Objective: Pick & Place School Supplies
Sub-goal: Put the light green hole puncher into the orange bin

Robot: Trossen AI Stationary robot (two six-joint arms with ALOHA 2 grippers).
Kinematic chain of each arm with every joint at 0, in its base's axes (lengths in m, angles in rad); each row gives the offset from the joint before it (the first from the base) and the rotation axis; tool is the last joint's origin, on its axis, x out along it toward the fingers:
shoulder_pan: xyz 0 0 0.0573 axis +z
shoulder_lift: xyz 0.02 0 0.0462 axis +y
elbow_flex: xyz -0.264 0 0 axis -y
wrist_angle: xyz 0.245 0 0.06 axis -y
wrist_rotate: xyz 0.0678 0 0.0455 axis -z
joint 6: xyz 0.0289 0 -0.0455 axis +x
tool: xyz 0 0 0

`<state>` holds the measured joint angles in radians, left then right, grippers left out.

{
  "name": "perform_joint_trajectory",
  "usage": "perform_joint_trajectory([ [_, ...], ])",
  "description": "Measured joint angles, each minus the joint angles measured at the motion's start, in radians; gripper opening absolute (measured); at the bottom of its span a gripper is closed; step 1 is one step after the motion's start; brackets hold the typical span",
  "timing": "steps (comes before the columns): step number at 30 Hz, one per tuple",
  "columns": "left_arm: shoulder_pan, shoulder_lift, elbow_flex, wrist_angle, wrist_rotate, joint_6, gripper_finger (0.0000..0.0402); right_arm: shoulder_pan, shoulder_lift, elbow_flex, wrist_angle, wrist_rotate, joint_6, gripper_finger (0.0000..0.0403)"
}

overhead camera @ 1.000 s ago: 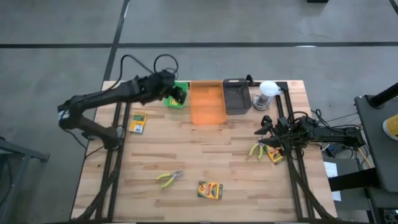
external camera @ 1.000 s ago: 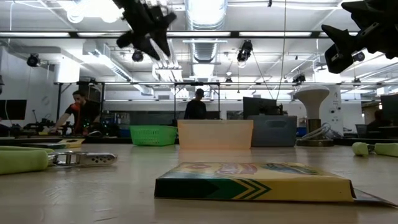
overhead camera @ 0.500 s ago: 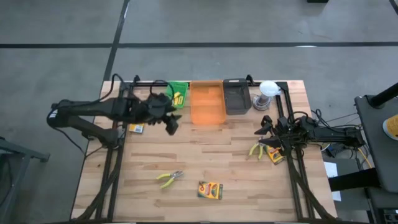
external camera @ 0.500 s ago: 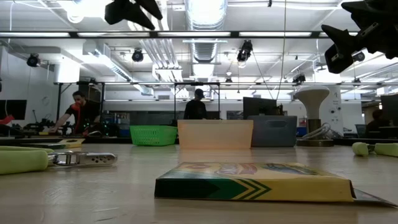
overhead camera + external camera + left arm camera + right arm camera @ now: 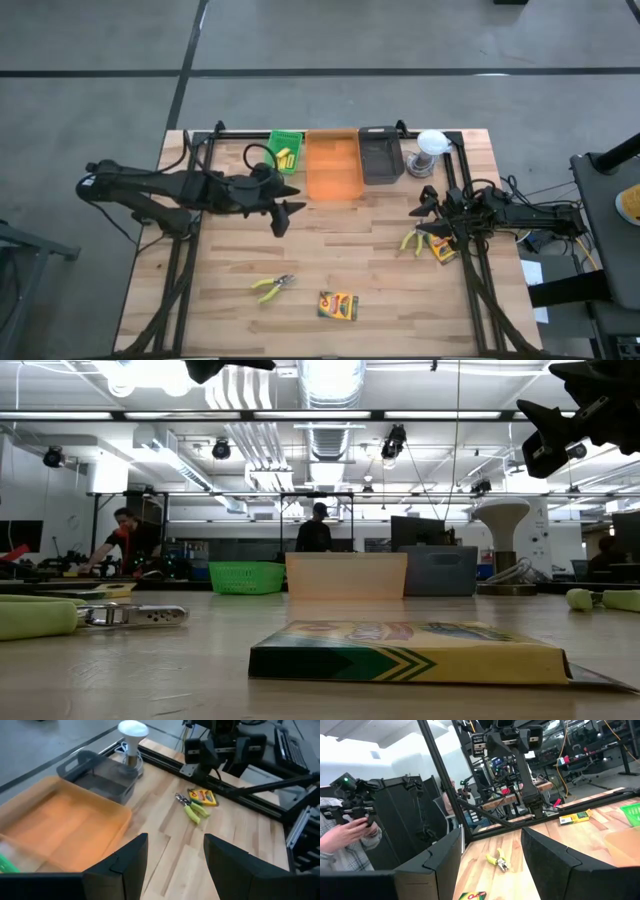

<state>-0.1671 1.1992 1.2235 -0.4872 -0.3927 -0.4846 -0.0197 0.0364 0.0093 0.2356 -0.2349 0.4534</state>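
My left gripper hangs open over bare table, just near of the green tray and the orange tray's left corner; nothing is between its fingers. Short yellow blocks lie in the green tray. One pair of yellow-handled pliers and a crayon box lie flat near the front edge. A second pair of pliers and a second crayon box lie beside my right gripper, which waits open and raised at the table's right side.
A black tray stands right of the orange one, then a white round object at the far right. Another crayon box lies at the table's left, under my left arm in the high view. Black frame rails run along both sides. People stand in the room beyond.
My left gripper has swung away from above the green tray toward the table's near edge, turning to point toward the right side and rising a little. It has stayed open with nothing in it. The yellow blocks in the green tray now show.
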Motion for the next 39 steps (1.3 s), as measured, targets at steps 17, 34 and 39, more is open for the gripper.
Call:
perform_joint_trajectory([
  [17,-0.083,-0.006,-0.165,0.102,-0.063,-0.112,0.0197,0.000,0.000,0.000,0.000,0.000,0.000,0.0201],
  [34,-0.290,-0.007,-0.463,0.113,-0.015,-0.430,0.0197,0.000,0.000,0.000,0.000,0.000,0.000,0.0201],
  [39,-0.290,-0.011,-0.463,0.101,-0.018,-0.407,0.0197,0.000,0.000,0.000,0.000,0.000,0.000,0.0201],
])
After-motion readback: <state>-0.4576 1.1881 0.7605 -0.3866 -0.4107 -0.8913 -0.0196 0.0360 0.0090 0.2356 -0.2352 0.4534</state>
